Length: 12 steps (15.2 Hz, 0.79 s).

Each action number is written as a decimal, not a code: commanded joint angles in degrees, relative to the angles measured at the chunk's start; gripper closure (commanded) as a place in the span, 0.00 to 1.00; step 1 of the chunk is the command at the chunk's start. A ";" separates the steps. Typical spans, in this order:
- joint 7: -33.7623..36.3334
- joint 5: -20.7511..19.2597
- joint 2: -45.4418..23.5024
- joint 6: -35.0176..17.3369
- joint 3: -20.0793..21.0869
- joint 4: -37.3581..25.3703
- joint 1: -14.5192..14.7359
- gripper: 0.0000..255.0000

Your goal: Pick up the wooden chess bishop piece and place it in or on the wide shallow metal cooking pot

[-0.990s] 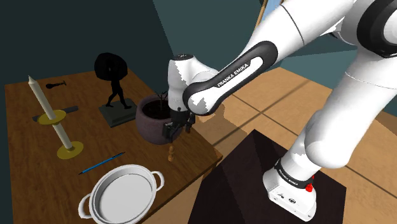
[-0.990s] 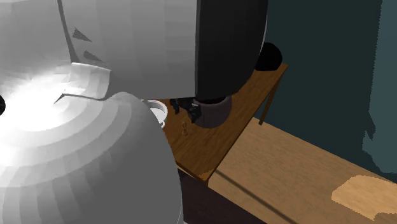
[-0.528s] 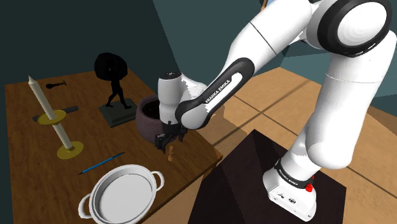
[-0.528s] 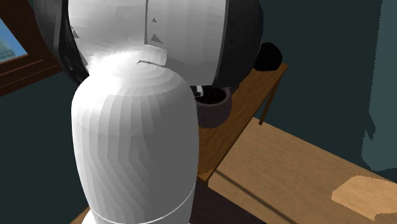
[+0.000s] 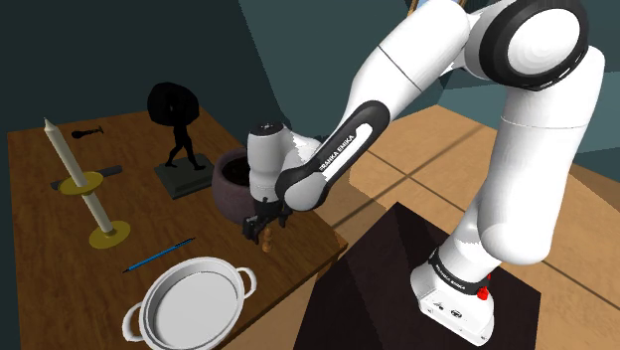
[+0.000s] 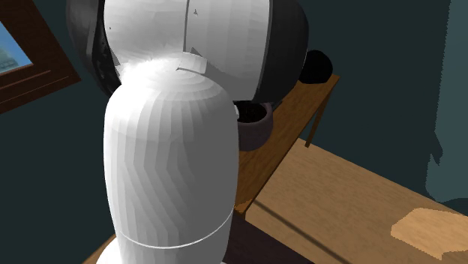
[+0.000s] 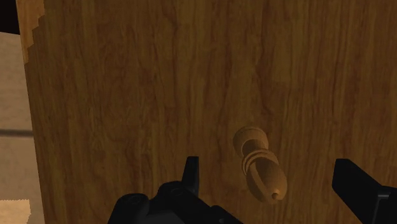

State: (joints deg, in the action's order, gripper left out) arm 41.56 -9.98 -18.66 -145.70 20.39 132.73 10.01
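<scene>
Shows black gripper [image 5: 261, 228] down low over wooden table [image 5: 149, 214], at the edge nearest the stand [image 5: 397, 288], just beside a dark round bowl [image 5: 233, 184]. Grips nothing: fingers [image 7: 191, 177] spread wide apart in wrist view. Has small wooden bishop [image 7: 257, 164] sitting between the fingers, roughly midway, clear gap on both sides, touched by neither. Looks upright on bare table, base down, pointed head toward the camera. Puts bishop near that same table edge, pale floor [image 7: 13, 127] past the edge in wrist view. Puts wide shallow pot [image 5: 189, 306], drawn white-grey with two side handles, toward the table's front corner in shoulder view, apart from bishop and gripper. Has blue pencil [image 5: 159, 255] lying between pot and bowl, cream candle [image 5: 72, 164] leaning on yellow holder toward the far side, black figurine [image 5: 177, 124] behind the bowl. Shows white arm [image 6: 169, 150] filling the front of second exterior view, bowl rim peeking past it.
</scene>
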 commanded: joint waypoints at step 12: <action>0.02 -0.05 -0.09 -0.04 -0.03 -0.05 0.02 1.00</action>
State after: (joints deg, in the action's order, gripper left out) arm 41.58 -10.02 -18.72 -145.75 20.39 132.65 10.04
